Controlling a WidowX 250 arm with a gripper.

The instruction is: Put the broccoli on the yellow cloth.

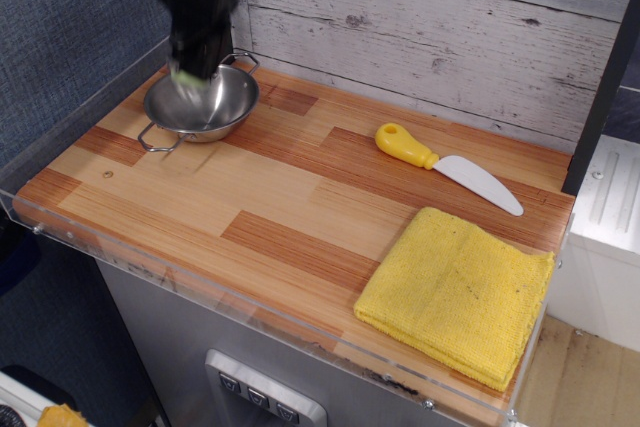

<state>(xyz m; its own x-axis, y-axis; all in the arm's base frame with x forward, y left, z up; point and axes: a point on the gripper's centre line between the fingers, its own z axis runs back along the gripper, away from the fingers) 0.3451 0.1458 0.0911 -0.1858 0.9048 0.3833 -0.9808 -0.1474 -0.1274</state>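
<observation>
My gripper [188, 72] hangs blurred above the far left of the table, over the steel bowl [215, 107]. Its fingers are shut on the broccoli [186, 76], a small pale green lump held just above the bowl's left rim. The bowl now looks empty. The yellow cloth [456, 293], a thick folded square towel, lies flat at the front right corner of the table, far from the gripper.
A white knife with a yellow handle [443, 163] lies at the back right, between bowl and cloth. A grey plank wall [450, 27] stands behind the wooden table [280, 207]. A clear plastic lip [200, 292] runs along the front edge.
</observation>
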